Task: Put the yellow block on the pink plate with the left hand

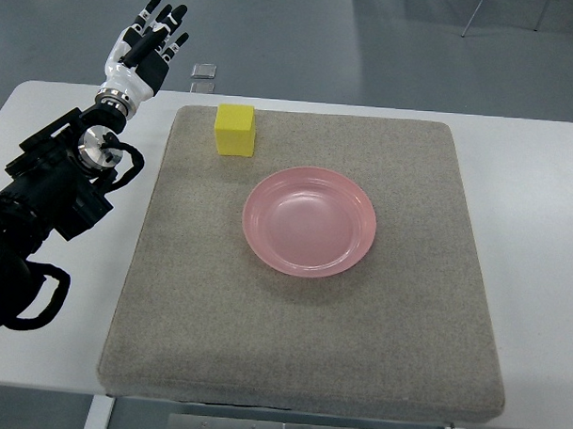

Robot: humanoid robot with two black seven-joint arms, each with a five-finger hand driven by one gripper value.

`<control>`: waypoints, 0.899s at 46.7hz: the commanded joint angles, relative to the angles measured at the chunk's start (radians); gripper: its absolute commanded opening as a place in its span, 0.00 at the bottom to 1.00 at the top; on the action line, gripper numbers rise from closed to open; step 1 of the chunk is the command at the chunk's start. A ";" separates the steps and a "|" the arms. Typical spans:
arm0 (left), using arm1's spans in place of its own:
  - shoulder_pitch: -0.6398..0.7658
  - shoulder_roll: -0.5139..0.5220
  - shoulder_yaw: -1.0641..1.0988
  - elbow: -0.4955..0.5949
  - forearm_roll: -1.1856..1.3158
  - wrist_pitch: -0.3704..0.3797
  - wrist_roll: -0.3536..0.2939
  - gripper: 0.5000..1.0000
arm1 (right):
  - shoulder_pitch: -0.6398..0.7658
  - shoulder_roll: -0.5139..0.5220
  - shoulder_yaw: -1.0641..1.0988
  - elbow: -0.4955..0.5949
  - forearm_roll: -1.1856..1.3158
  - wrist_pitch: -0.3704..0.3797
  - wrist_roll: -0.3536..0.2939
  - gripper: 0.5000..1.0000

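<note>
The yellow block sits on the grey felt mat, close to the mat's far edge and toward its far left corner, squared up with that edge. Its faces are plain; no print or label shows on them. There is bare mat all round it, with a narrow strip behind it and a wider stretch to its left before the mat ends.

The pink plate lies near the middle of the mat, nearer the robot and to the right of the block, apart from it with a band of mat between. The plate is empty and shallow, and open mat surrounds it on every side, most of it toward the near edge and the right.

The mat rests on a white table, which shows as wide margins on the left and right.

The left hand is raised off the far left corner of the mat, over the table's far edge, its fingers spread and holding nothing, well clear of the block. Its black arm runs back to the picture's left edge.

Beyond the table, a small flat clear thing lies on the grey floor; no writing can be read on it.
</note>
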 commanded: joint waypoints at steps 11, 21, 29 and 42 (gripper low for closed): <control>-0.001 -0.007 -0.001 -0.002 0.002 0.015 -0.041 0.98 | 0.000 0.000 0.000 0.000 0.000 0.001 0.001 0.85; -0.004 -0.009 0.000 -0.003 0.006 0.015 -0.040 0.98 | 0.000 0.000 0.000 0.000 0.000 0.000 0.001 0.85; -0.004 -0.004 0.002 -0.005 0.006 0.017 -0.040 0.98 | -0.001 0.000 0.000 0.000 0.000 0.000 0.001 0.85; -0.003 -0.004 0.002 -0.015 0.006 0.038 -0.040 0.98 | 0.000 0.000 0.000 0.000 0.000 0.000 0.001 0.85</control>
